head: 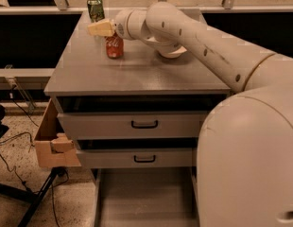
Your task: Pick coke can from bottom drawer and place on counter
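My pincer is right at the top of the coke can, which stands upright on the far left of the tabletop, though I cannot tell whether it grips.

Plastic end effector hovers above metal coke can on matt counter.

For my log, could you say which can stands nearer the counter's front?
The red coke can, right by the pincer; the green can stands at the back.
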Tool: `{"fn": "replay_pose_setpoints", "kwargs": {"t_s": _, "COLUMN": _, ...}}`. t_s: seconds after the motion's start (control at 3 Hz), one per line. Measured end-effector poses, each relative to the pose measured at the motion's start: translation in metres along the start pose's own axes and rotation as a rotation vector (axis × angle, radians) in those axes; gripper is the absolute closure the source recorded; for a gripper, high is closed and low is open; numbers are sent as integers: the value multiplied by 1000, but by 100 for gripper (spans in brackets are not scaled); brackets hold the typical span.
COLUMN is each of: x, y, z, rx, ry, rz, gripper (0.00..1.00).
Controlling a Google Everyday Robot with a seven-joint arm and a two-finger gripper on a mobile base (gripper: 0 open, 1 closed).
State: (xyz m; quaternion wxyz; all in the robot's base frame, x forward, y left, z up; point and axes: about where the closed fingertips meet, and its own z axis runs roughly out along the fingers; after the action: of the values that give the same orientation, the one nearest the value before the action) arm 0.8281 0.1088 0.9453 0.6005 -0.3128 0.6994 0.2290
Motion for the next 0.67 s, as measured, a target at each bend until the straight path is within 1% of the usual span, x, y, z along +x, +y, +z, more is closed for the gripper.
{"fn": "replay_pose_setpoints", "kwargs": {"t_s": 0.33, "x": -15, "y": -21, "z": -24, "rx": 21, "ry": -28, "rz": 16, "gripper": 0}}
{"fn": "replay_pose_setpoints", "kwargs": {"t_s": 0.67, "x": -42, "y": -49, "z": -80, "rx": 34, "ry": -51, "rz": 28, "gripper": 0}}
